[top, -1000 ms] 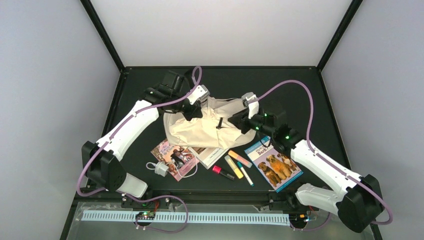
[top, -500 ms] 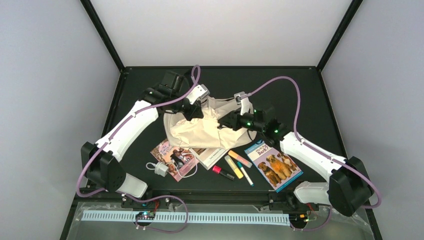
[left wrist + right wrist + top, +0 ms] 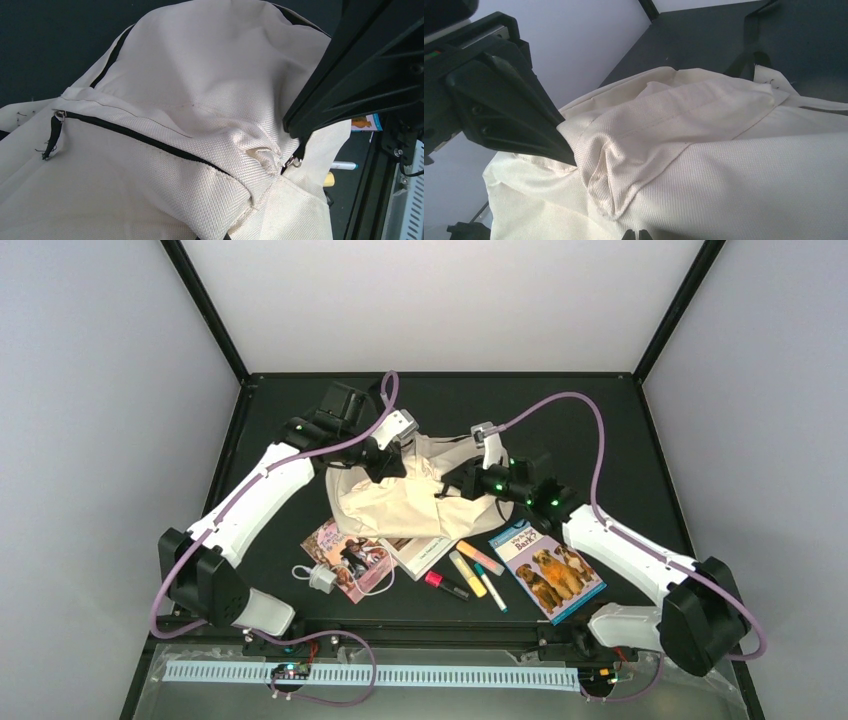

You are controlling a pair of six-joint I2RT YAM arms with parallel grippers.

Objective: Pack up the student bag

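Pinching the student bag are left gripper and right gripper

- The bag lies in the middle of the table.
- The left gripper is on the bag's back left part.
- The right gripper is on the bag's right part (both touch the cloth).
- In front of the bag, from left to right, lie a book, a second book partly under the bag, four pens and a dog book.
- A plug lies at the first book's near left edge.
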